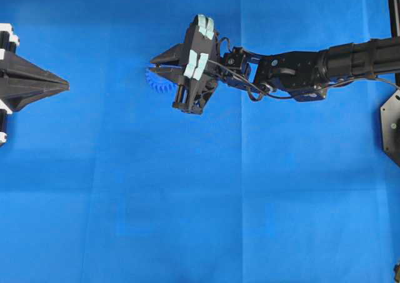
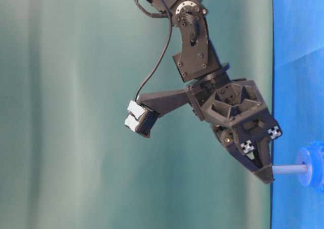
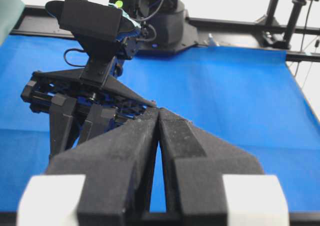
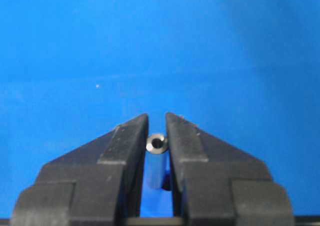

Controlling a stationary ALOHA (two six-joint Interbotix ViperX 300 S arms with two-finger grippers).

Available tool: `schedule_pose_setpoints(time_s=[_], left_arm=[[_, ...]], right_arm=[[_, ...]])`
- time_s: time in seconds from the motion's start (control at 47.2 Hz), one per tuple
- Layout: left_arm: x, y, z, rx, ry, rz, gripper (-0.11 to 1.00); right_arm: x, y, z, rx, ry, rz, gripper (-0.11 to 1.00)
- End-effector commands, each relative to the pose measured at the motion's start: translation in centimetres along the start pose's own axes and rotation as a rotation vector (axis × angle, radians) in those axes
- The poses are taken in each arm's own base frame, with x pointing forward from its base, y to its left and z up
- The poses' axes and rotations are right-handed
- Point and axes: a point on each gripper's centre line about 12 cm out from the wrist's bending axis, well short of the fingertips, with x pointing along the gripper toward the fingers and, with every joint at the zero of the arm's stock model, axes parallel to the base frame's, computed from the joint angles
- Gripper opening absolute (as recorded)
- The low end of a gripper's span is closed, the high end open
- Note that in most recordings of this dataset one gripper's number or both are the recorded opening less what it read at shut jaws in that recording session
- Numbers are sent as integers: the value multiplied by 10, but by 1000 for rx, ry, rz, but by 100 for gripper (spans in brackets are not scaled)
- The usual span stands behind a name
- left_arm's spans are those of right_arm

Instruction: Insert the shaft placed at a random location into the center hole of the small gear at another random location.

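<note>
The small gear is a blue toothed wheel on the blue cloth, mostly hidden under my right gripper. In the table-level view the silvery shaft runs from the right gripper's tips to the gear's hub. The center hole is hidden where the shaft meets the hub. In the right wrist view the shaft stands between the fingers of the right gripper, which is shut on it. My left gripper is shut and empty at the far left, and its tips touch in the left wrist view.
The right arm stretches across from the right edge. A black base plate sits at the right edge. In the left wrist view the right arm's gripper body is close at the left, with black frame rails at the back.
</note>
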Motion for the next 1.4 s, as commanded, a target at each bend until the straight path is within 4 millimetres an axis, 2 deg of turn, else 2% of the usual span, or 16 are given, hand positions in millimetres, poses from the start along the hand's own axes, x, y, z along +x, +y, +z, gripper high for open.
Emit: schedule_pose_setpoints(time_s=[0.0,0.191,0.381,0.572,0.699,1.06,1.377], left_arm=[[1,0,4,-1,-11,1,0],[1,0,4,-1,-11,2,0],[1,0,4,-1,-11,2,0],[1,0,5,-1,-14,1,0],[1,0,4,-1,-11,2,0],[1,0,3,0,-9,2,0],[1,0,4,0,-12,2,0]], right_arm=[[-1,1,12,5,-36,2,2],[-6,1,23,-4,-59,3,2],[-19,3,46,-40,-113,9,2],[-22,3,52,-60,-125,8,2],[-21,3,50,-59,-120,7,2],[-5,0,18,-22,-57,-14,2],[2,-3,4,-12,-40,-27,2]])
